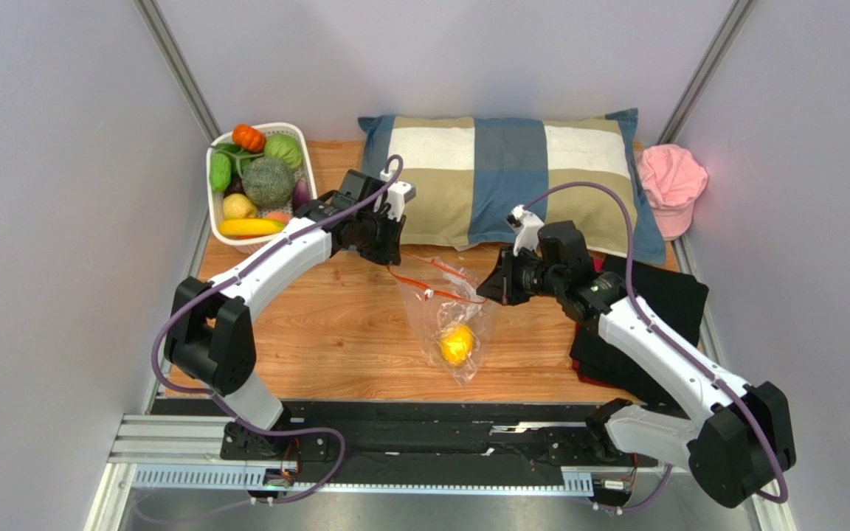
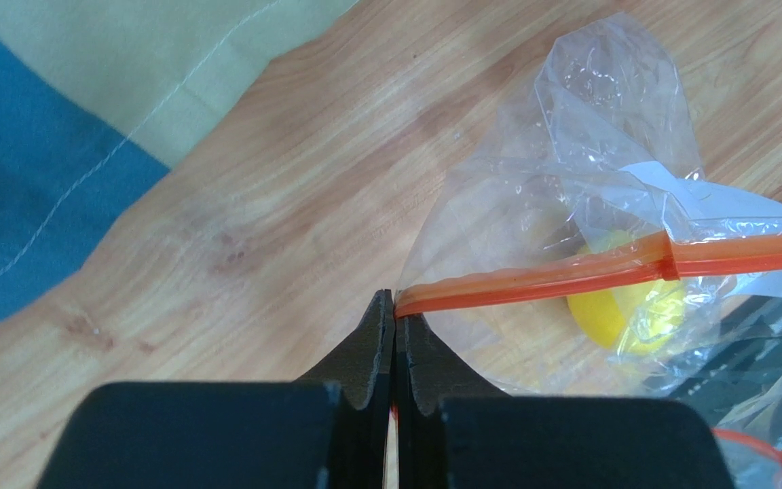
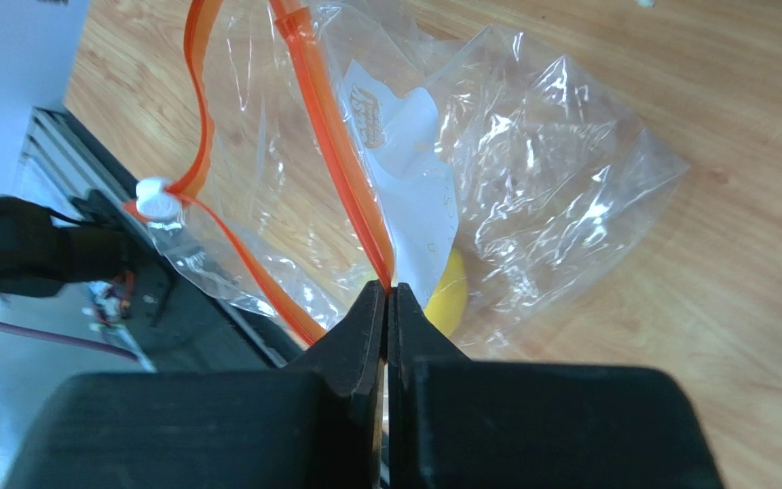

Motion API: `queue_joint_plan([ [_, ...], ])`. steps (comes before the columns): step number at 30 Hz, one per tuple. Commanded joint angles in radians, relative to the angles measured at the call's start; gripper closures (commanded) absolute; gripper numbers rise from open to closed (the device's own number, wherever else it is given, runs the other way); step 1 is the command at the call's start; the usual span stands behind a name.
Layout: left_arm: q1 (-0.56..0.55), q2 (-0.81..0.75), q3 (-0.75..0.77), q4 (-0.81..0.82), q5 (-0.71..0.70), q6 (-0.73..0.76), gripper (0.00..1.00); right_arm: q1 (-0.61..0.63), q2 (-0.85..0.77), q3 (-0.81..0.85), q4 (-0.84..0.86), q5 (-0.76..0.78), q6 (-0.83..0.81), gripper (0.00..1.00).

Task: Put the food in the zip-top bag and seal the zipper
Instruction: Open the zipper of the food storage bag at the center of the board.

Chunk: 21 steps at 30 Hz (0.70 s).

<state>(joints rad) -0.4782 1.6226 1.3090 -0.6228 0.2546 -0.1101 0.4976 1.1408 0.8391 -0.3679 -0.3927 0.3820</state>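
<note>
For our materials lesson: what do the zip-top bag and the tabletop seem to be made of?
Zip-top bag: likely thin clear plastic film, glossy; it crinkles, glints, and the lemon shows through. Tabletop: wood or wood-look laminate, matte; grain lines show.

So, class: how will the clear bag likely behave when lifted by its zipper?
Probably floppy: the zip-top bag is crinkled and its zipper curves loosely. Likely bottom-heavy, since the lemon sits low inside. The glossy film may slip.
</note>
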Motion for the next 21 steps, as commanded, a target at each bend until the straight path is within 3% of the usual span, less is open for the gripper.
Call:
queue_joint_plan([
  [1,0.029,-0.02,-0.036,0.124,-0.074,0.131,1.0,0.022,-0.056,-0.061,0.041,0.064,-0.242,1.0],
  [6,0.026,-0.027,-0.059,0.208,-0.034,0.286,1.0,0.136,-0.078,-0.104,0.135,0.12,-0.371,1.0],
  [12,0.026,0.0,-0.069,0.233,-0.061,0.401,1.0,0.186,-0.101,-0.161,0.211,0.14,-0.521,1.0],
  [21,0.026,0.014,-0.063,0.209,-0.043,0.437,1.0,0.329,-0.216,-0.282,0.253,0.144,-0.839,1.0],
])
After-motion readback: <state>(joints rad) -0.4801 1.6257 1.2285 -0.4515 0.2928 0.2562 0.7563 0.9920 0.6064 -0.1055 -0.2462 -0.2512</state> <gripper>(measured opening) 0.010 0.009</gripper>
